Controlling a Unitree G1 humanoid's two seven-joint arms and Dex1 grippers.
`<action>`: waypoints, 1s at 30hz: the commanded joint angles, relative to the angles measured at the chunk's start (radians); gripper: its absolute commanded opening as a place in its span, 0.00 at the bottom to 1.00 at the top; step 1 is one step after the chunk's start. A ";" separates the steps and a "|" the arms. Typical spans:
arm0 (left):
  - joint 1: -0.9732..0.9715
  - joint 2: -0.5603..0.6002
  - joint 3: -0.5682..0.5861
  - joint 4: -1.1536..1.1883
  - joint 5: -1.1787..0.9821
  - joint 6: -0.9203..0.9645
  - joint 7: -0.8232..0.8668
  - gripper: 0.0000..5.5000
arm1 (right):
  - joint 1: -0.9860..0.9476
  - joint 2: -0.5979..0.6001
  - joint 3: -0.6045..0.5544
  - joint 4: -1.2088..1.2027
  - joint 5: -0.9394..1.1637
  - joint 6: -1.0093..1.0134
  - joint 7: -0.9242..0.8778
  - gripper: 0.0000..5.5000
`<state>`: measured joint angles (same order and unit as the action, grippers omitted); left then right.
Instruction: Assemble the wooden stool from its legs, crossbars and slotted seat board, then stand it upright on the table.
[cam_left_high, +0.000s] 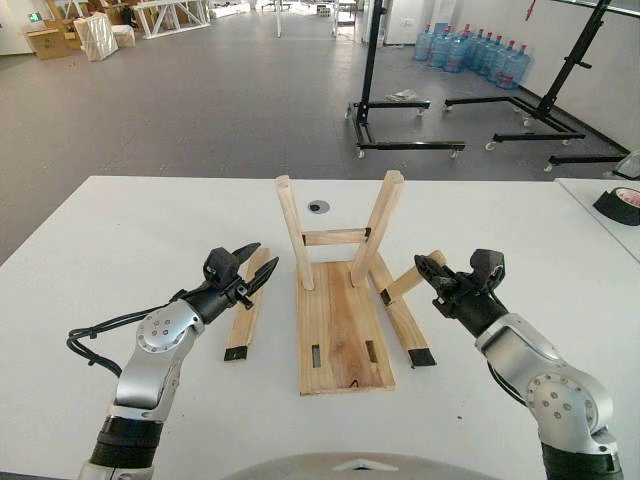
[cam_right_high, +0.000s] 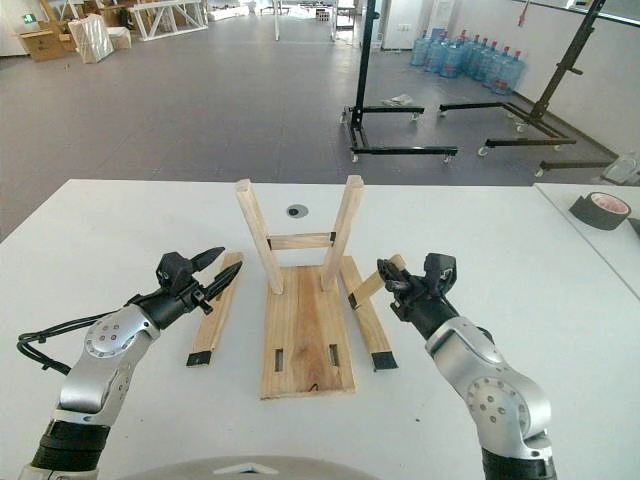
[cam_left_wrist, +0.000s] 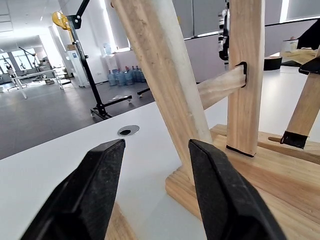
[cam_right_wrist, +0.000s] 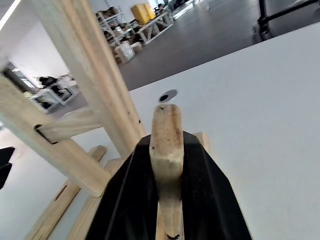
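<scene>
The left gripper (cam_left_high: 266, 255) hovers low over the white table (cam_left_high: 130, 240) with its fingers (cam_left_wrist: 95, 185) spread wide and nothing between them. Directly beneath and just behind these fingers, one loose leg (cam_left_high: 243, 325) lies flat on the table. Ahead of the fingertips, toward the centre, the seat board (cam_left_high: 340, 340) lies flat, and the nearer upright leg (cam_left_wrist: 165, 75) rises close in front of one finger. Two legs stand tilted in the far slots of the board — the left one (cam_left_high: 294, 232) and the right one (cam_left_high: 377, 228) — joined part-way up by a crossbar (cam_left_high: 335, 237). The two near slots (cam_left_high: 316, 355) are unfilled. The right gripper (cam_left_high: 428, 275) has its fingers (cam_right_wrist: 210, 200) closed on a short wooden bar (cam_right_wrist: 167, 150), which sits clamped between them and projects forward past the fingertips. Whether this bar is a leg or a crossbar cannot be determined. Its black-capped free end points at the right edge of the board, near the foot of the right upright leg. A second loose leg (cam_left_high: 405, 325) lies flat alongside that edge, below and ahead of the right fingers; contact between it and the held bar cannot be confirmed. Beyond the upright legs, well ahead of both sets of fingers, the table has a round grommet hole (cam_left_high: 319, 207).
</scene>
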<state>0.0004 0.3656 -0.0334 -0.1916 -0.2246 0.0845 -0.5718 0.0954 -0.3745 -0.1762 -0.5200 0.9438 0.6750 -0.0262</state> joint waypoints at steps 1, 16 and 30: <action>0.012 -0.005 -0.002 -0.007 0.023 -0.007 0.024 0.42 | -0.094 -0.001 0.027 -0.070 -0.048 0.076 -0.110 0.07; 0.017 -0.019 -0.027 0.000 0.056 -0.018 0.045 0.42 | -0.113 0.057 0.061 -0.013 -0.222 0.134 -0.107 0.07; 0.031 -0.015 -0.032 0.005 0.090 -0.033 0.064 0.42 | -0.049 0.087 0.073 -0.043 -0.300 0.215 -0.113 0.07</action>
<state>0.0287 0.3423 -0.0597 -0.1921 -0.1488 0.0582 -0.5090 0.0134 -0.2918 -0.1163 -0.5823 0.6668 0.8458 -0.1280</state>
